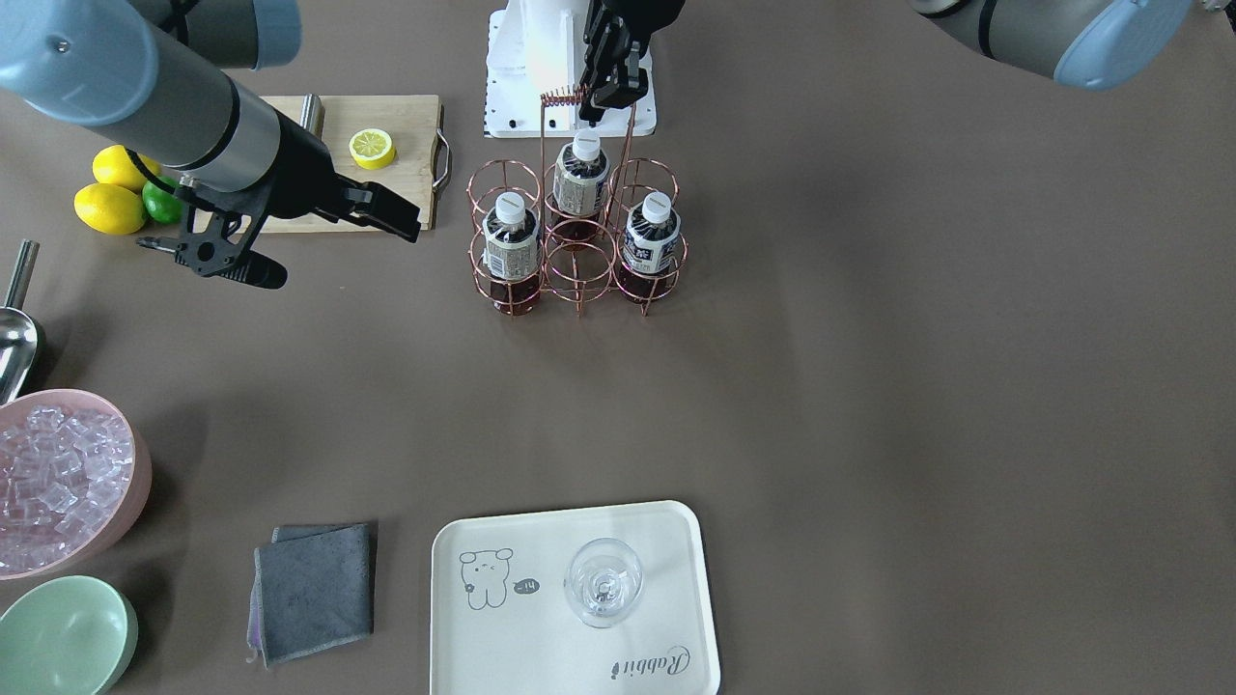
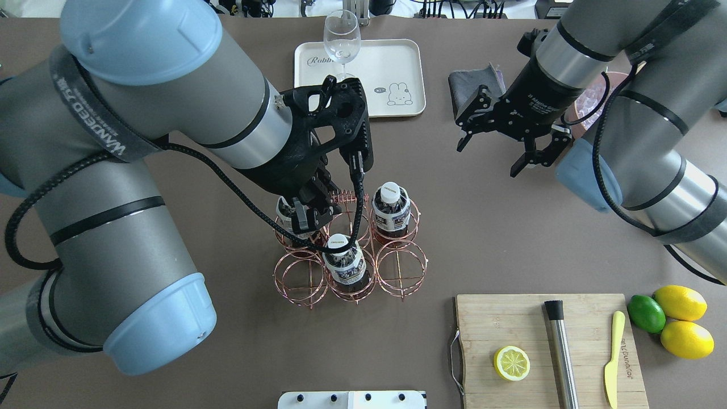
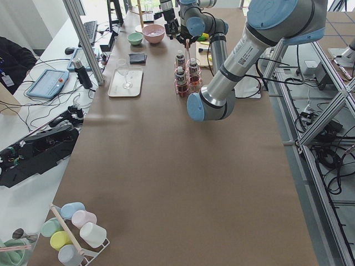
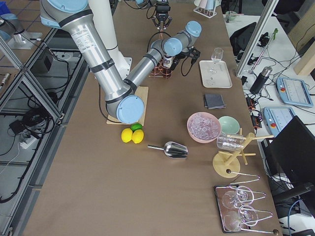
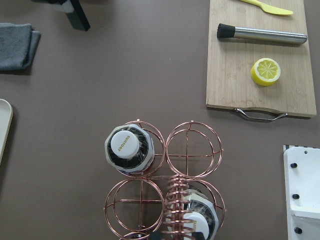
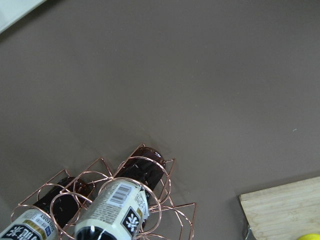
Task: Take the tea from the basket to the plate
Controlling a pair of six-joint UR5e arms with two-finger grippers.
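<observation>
The copper wire basket (image 1: 579,263) stands mid-table and holds three tea bottles with white caps (image 1: 510,246) (image 1: 582,179) (image 1: 652,236). My left gripper (image 2: 309,218) grips the basket by its coiled handle (image 1: 565,94), over the far-left bottle (image 2: 287,218). The left wrist view looks straight down on another bottle (image 5: 129,149). Off to the robot's right, my right gripper (image 1: 343,253) hangs wide open and empty, away from the basket. The cream plate (image 1: 657,541) lies at the far edge and carries a wine glass (image 1: 603,582).
A cutting board (image 2: 511,324) with a half lemon (image 2: 512,363), a steel muddler and a yellow knife lies near right. Lemons and a lime (image 2: 646,313) sit beside it. A grey cloth (image 1: 314,591), a pink ice bowl (image 1: 135,463), a green bowl (image 1: 63,637) and a scoop are far right.
</observation>
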